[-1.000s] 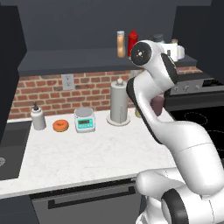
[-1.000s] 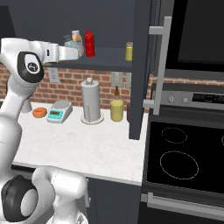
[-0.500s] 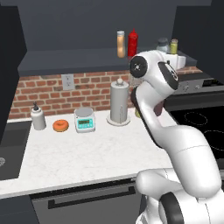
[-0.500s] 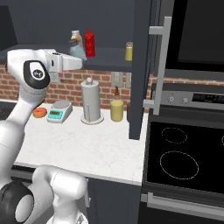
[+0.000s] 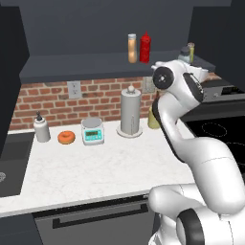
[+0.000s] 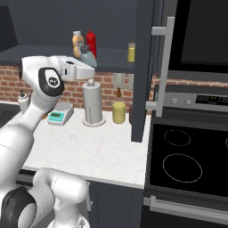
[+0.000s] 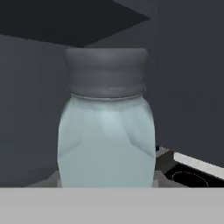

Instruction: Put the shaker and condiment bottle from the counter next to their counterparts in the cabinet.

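My end effector [image 6: 83,62] is pinching the shaker [image 7: 106,131], a squat blue-grey jar with a dark cap, upright and raised to the level of the cabinet shelf [image 6: 49,57]. Below it on the countertop [image 5: 95,162] stand a paper towel holder [image 5: 130,114] and a small scale [image 5: 92,131]. Farther back on the shelf, the orange condiment bottle [image 5: 132,48] stands just beside the red squeeze bottle [image 5: 145,47]; the yellow-green shaker [image 6: 131,52] stands well apart from them.
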